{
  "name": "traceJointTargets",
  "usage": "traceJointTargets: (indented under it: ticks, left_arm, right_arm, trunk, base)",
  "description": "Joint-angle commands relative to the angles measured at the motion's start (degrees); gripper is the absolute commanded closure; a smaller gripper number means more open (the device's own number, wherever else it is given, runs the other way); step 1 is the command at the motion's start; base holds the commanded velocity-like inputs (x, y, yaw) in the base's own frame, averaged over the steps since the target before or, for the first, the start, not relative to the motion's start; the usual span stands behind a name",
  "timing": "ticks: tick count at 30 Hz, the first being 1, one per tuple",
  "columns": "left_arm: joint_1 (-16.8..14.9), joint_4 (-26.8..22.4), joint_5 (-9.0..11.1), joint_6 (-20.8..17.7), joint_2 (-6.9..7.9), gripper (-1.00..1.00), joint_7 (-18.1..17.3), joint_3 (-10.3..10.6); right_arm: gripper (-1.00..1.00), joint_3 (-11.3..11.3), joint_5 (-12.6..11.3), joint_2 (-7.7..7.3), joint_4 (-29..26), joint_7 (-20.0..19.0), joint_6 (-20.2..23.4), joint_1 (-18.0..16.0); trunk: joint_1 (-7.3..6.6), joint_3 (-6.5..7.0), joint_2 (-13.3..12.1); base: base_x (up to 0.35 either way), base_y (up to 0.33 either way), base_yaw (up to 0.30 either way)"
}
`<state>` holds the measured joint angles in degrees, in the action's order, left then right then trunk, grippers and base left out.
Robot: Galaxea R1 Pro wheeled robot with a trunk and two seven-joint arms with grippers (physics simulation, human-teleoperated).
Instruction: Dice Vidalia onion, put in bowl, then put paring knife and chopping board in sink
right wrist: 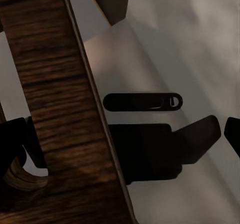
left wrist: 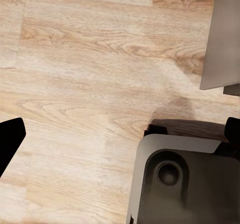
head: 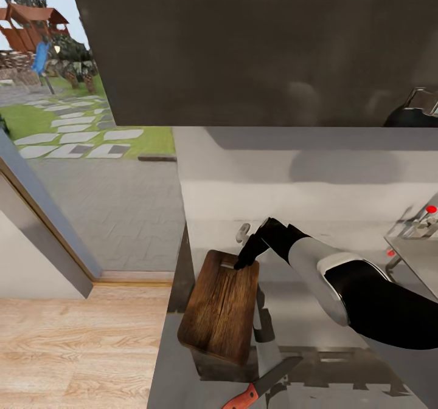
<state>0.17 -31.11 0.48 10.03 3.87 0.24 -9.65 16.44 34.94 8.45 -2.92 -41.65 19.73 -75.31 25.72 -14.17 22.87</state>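
Doorway: at the far left of the head view, an open door [head: 42, 220] gives onto a lawn with stepping stones [head: 79, 129] and a red-roofed play structure [head: 27, 23].
Floor: light wood planks [head: 73, 348] fill the near left; the left wrist view looks straight down on the same planks [left wrist: 85, 84].
Left gripper: seen in the left wrist view, its dark fingertips [left wrist: 9, 136] stand at opposite edges of the picture, spread wide with nothing between them, above the floor and the robot's grey base [left wrist: 185, 184].
Chopping board: the brown wooden chopping board [head: 220, 309] is at the near left end of the countertop [head: 316, 214], just beside the counter's left edge, tilted with its far edge raised.
Right gripper: the right gripper [head: 246, 257] meets the board's far edge from the right. In the right wrist view the board [right wrist: 60, 109] runs between the black fingers [right wrist: 22, 144], which are spread wide open.
Paring knife: the paring knife [head: 258, 388] lies on the countertop near and just right of the board, orange-red handle to the near left, dark blade pointing far right.
Right arm: the black and white arm [head: 359, 299] reaches in from the near right.
Upper cabinets: a glossy black front [head: 255, 44] spans the far wall.
Sink: at the right edge, the steel rim [head: 420, 257] and the tap with a red-tipped lever [head: 426, 214]; whether an onion is inside, I cannot tell.
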Motion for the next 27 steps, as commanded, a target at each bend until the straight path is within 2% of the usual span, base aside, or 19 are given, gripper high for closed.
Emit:
traceJointTargets:
  ticks: [1, 12, 13, 27]
  left_arm:
    - [0.0, -0.1, 0.0, 0.1, -0.01, -1.0, 0.0, 0.0]
    - [0.0, 0.0, 0.0, 0.1, -0.01, -1.0, 0.0, 0.0]
    - [0.0, 0.0, 0.0, 0.1, -0.01, -1.0, 0.0, 0.0]
    - [0.0, 0.0, 0.0, 0.1, -0.01, -1.0, 0.0, 0.0]
  right_arm:
    - [-1.0, 1.1, -0.1, -0.01, -0.1, 0.1, 0.1, 0.4]
    - [-1.0, 1.1, -0.2, 0.0, -0.1, -0.1, 0.2, 0.4]
    - [1.0, 1.1, -0.2, -0.01, -0.1, -0.1, 0.2, 0.4]
    - [1.0, 1.1, -0.2, -0.01, -0.1, -0.1, 0.3, 0.4]
  trunk:
    - [0.06, -0.12, 0.0]
    - [0.06, -0.12, 0.0]
    - [0.06, -0.12, 0.0]
    - [0.06, -0.12, 0.0]
  base:
    - [0.0, 0.0, 0.0]
    - [0.0, 0.0, 0.0]
    - [0.0, 0.0, 0.0]
    - [0.0, 0.0, 0.0]
